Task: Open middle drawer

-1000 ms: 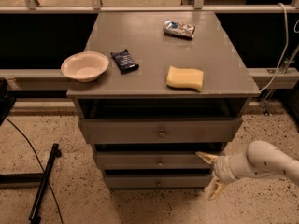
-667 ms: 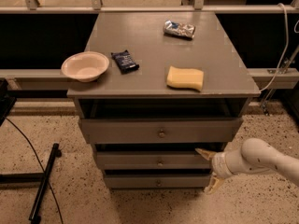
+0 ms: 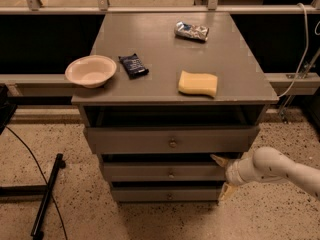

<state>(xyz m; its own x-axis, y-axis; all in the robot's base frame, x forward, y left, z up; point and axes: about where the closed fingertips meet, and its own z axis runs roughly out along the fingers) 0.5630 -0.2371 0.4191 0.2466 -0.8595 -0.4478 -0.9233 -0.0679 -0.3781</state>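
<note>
The grey cabinet has three stacked drawers. The middle drawer [image 3: 150,173] is the second one, a plain flat front with a small round knob [image 3: 171,174] at its centre. It sits nearly flush under the taller top drawer [image 3: 125,140]. My gripper [image 3: 222,175] is at the right end of the middle drawer's front, coming in from the lower right on a white arm [image 3: 272,168]. Its two cream fingers are spread, one finger [image 3: 218,159] at the drawer's upper edge and the other by the lowest drawer. It holds nothing.
On the cabinet top [image 3: 165,49] lie a beige bowl [image 3: 90,70], a dark snack packet [image 3: 133,65], a yellow sponge [image 3: 198,83] and a silver bag [image 3: 192,31]. A black stand and cable [image 3: 46,196] lie on the speckled floor at left. A railing runs behind.
My gripper has moved left and a little down, closer to the right end of the middle drawer's front. The drawers have not moved.
</note>
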